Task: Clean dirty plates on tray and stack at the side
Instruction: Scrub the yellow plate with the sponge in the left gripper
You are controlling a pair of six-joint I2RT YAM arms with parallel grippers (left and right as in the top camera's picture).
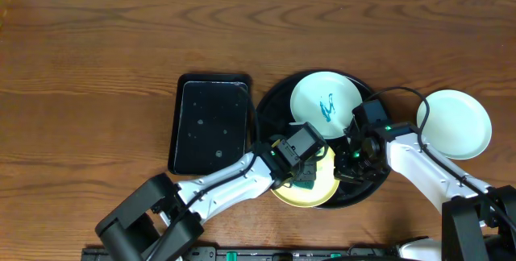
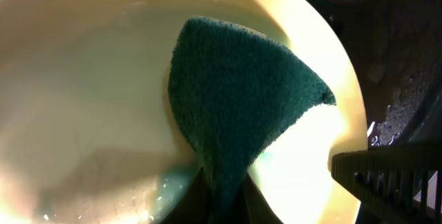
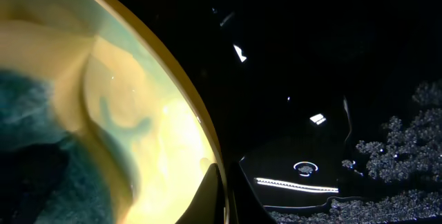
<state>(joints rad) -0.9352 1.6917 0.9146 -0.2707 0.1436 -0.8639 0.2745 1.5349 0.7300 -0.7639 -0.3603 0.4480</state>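
A pale yellow plate (image 1: 318, 190) lies at the front of the round black tray (image 1: 274, 100). My left gripper (image 1: 303, 182) is shut on a green sponge (image 2: 242, 106) that presses on the yellow plate (image 2: 83, 99). My right gripper (image 1: 348, 164) is shut on the yellow plate's right rim (image 3: 197, 124); one finger lies inside the rim, one outside. A white plate with a teal stain (image 1: 325, 100) lies at the back of the tray. A clean white plate (image 1: 454, 124) sits on the table to the right of the tray.
A rectangular black tray (image 1: 211, 122) with no sponge in it stands left of the round tray. The round tray's floor (image 3: 331, 79) is wet with soap foam (image 3: 404, 141). Wooden table all around.
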